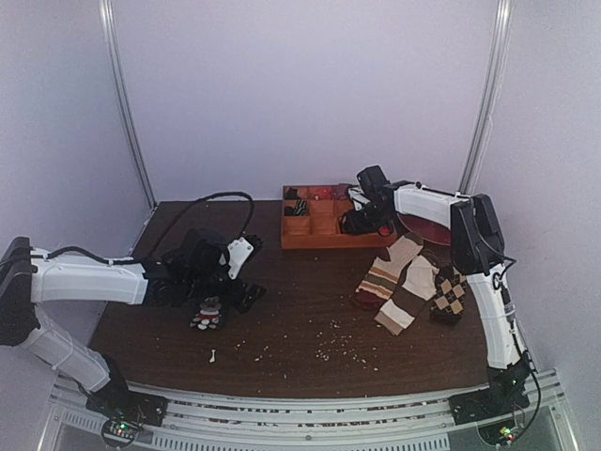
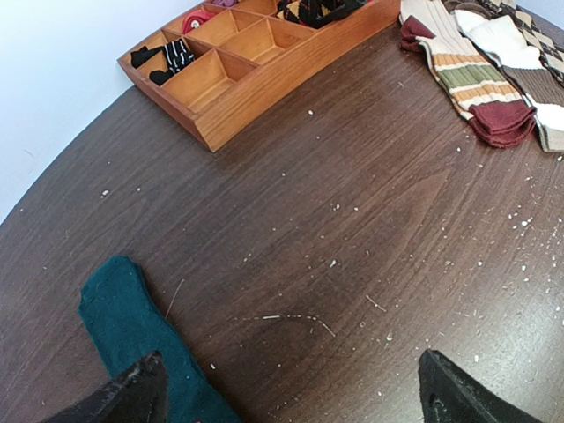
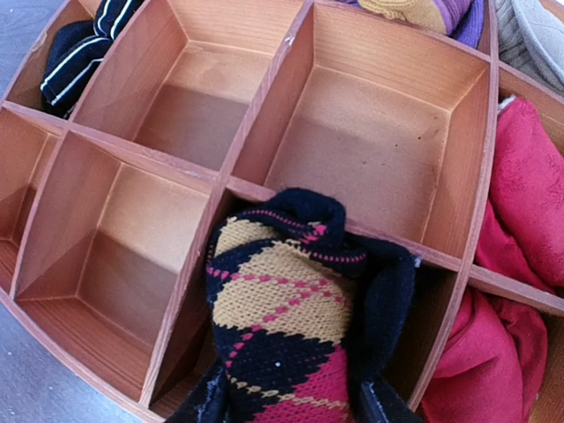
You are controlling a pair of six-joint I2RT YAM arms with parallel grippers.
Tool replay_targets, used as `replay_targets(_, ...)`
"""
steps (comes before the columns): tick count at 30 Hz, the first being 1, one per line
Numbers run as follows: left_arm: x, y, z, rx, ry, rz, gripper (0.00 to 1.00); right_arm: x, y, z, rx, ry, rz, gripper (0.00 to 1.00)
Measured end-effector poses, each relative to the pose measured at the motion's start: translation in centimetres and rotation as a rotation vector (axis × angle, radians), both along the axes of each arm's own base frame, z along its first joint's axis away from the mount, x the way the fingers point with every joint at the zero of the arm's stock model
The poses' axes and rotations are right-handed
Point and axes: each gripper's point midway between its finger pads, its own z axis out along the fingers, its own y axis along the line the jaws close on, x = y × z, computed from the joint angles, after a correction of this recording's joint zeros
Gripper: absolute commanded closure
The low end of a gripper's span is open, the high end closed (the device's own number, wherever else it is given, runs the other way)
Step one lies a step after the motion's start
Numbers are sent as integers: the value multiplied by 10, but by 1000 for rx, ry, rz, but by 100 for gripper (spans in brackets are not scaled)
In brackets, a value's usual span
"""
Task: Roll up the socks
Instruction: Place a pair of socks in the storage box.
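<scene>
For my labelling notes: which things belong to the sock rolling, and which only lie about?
Job: black knitted socks with red and orange argyle diamonds; wooden divided tray.
Lying about: dark teal sock; beige striped socks; brown-and-beige argyle sock.

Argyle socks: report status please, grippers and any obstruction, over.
Left gripper open, teal sock beside one finger. Right gripper shut on socks, bundled, at a tray compartment. Red cloth in next compartment, not in the way.
</scene>
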Motion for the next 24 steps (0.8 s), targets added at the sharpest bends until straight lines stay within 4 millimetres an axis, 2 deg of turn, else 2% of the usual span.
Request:
replay_targets(17, 0, 0, 0, 4, -3, -4, 2, -1, 3, 5, 27, 5, -3, 49)
replay_targets(20, 0, 0, 0, 5, -3, -5, 2, -1, 4, 12, 36, -3, -5, 45)
replay_targets(24, 0, 0, 0, 5, -4, -5, 2, -1, 6, 23, 50, -18, -2, 48)
